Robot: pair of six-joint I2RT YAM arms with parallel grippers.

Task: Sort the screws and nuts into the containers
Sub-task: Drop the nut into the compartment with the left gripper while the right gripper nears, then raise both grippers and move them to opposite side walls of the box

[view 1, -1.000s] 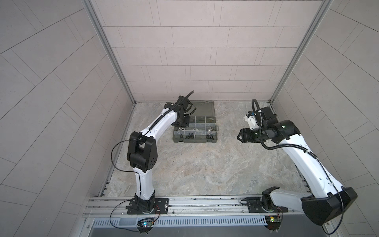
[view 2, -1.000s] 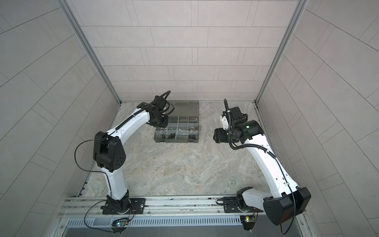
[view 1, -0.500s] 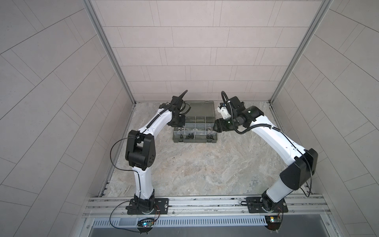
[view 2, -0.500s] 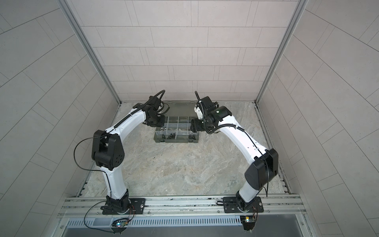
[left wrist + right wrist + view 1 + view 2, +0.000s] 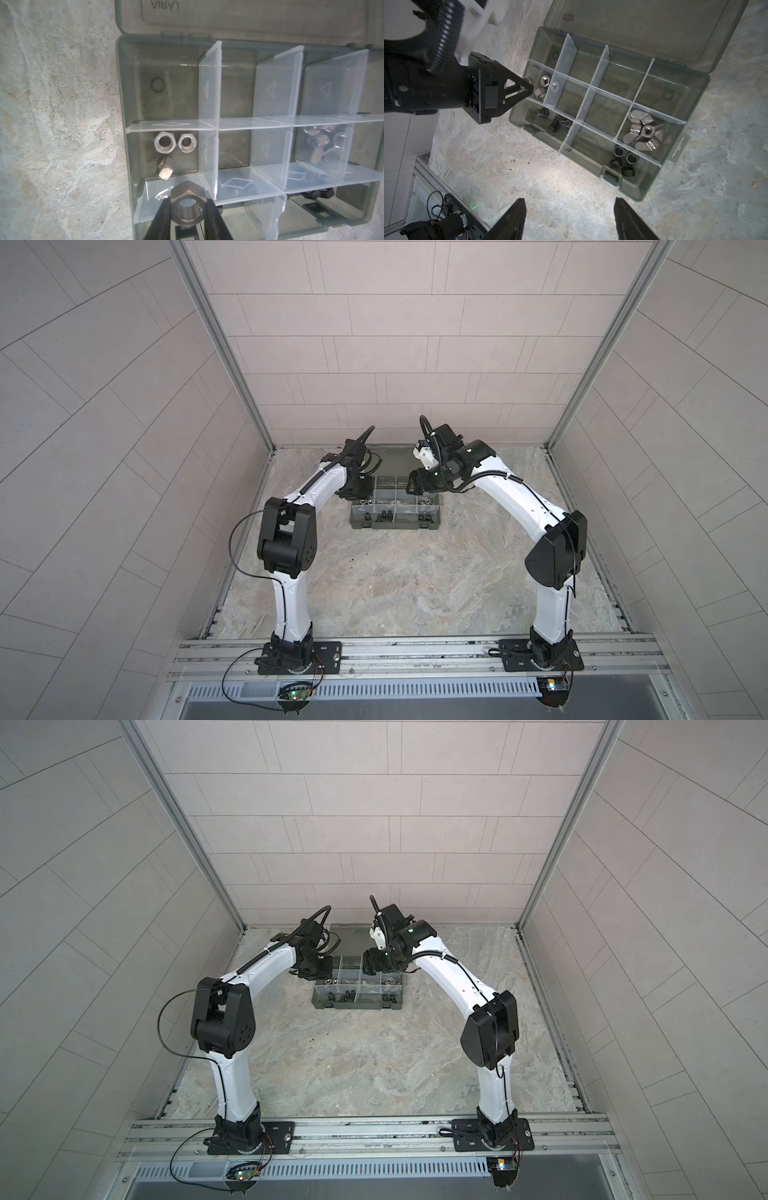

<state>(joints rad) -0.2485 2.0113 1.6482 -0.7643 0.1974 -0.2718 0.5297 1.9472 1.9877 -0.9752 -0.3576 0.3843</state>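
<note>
Left gripper (image 5: pixel 188 209) has its black wedge-shaped fingers (image 5: pixel 158 220) clamped on a chunky silver hex nut (image 5: pixel 188 202), threads showing in the bore, hanging over the left end of the organizer case (image 5: pixel 122 104). The case is that smoky grey-green see-through plastic. Just past those fingertips, in the closest cell, three more silver nuts (image 5: pixel 165 142) lie loose, two flat and one tipped on edge. Frosted pale dividers (image 5: pixel 209 93) chop the case into rectangles, and the lid (image 5: pixel 654 25) lies flopped open behind it. In front of the loose silver nuts, stubby black bolts (image 5: pixel 554 124) sit in one front-row cell. A heap of shiny wing nuts (image 5: pixel 641 131) fills a cell towards the right end, with matte black hex nuts (image 5: pixel 625 160) in the cell in front of them. The whole case sits on a mottled stone-look table (image 5: pixel 529 182). Right gripper (image 5: pixel 570 199) is up in the air by the case's right half, its fingers (image 5: pixel 510 220) spread wide with nothing between them. Compared with a second ago, the right arm has swung in from way off to the right, while the left one has only nudged a little.
</note>
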